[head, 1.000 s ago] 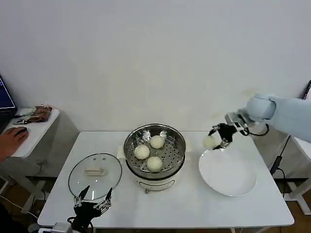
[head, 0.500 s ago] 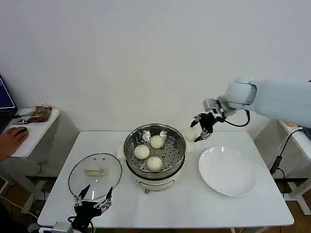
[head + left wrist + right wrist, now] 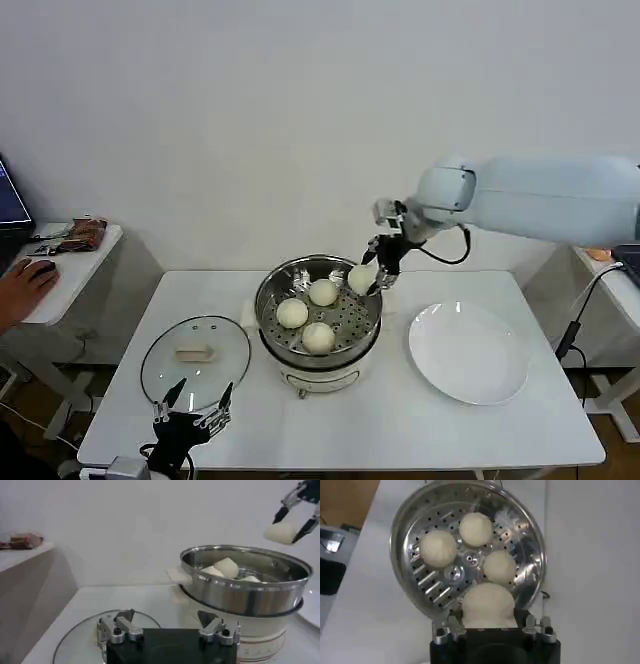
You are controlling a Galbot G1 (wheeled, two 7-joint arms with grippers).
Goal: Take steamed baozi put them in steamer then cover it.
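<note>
- Baozi (image 3: 361, 279) number four hung in the right pincer (image 3: 372, 277), fingers closed on its sides, just above the steamer (image 3: 318, 305) at the rim nearest the white plate (image 3: 468, 352).
- Open perforated floor lay directly beneath and slightly inward of that pincer; in my judgement the coming move was a short drop into the free quarter.
- Count: three baozi (image 3: 481, 529) already rested in the basket, one was carried, four in all; the plate held none.
- One glass cover (image 3: 195, 360) lay flat on the surface (image 3: 400, 430), left of the steamer.
- Left pincer (image 3: 190, 424) waited spread wide just beside the cover, clearly the nearer arm for it.
</note>
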